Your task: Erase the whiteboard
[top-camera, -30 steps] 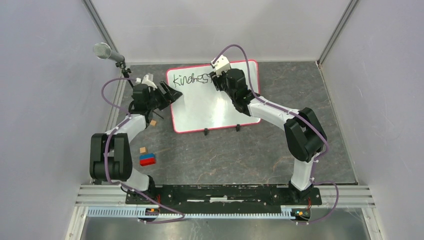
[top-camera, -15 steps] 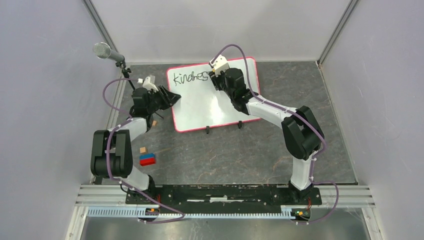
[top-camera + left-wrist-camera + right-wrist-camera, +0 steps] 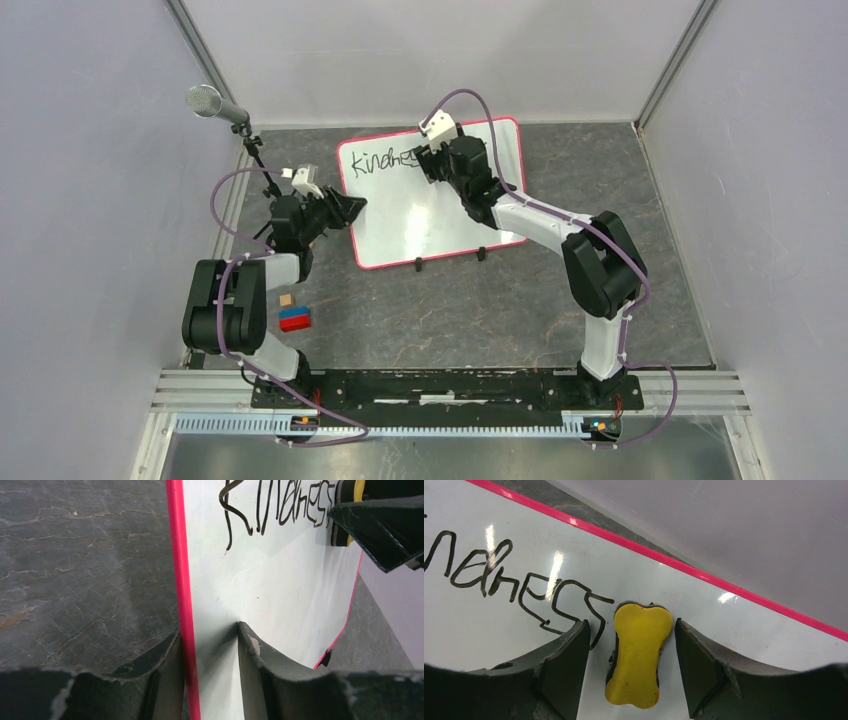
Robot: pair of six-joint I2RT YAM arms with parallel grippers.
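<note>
The whiteboard (image 3: pixel 430 215), white with a red-pink rim, stands on the dark table with black handwriting (image 3: pixel 385 160) along its top edge. My left gripper (image 3: pixel 352 208) is shut on its left rim; the left wrist view shows one finger on each side of the rim (image 3: pixel 182 605), and the gripper (image 3: pixel 209 632) pinches it. My right gripper (image 3: pixel 428 160) is over the end of the writing. In the right wrist view it (image 3: pixel 631 624) is open. A yellow bone-shaped eraser (image 3: pixel 638 655) is against the board (image 3: pixel 734 625) between the fingers, with a gap on each side.
A microphone on a stand (image 3: pixel 205 100) rises at the far left. A blue-and-red block (image 3: pixel 295 319) and a small wooden block (image 3: pixel 286 299) lie near the left arm. The board's two black feet (image 3: pixel 420 263) point toward me. Grey walls enclose the table.
My left gripper has moved nearer and to the right with the board's rim, shifting the board slightly. My right gripper has stayed over the last letters of the writing.
</note>
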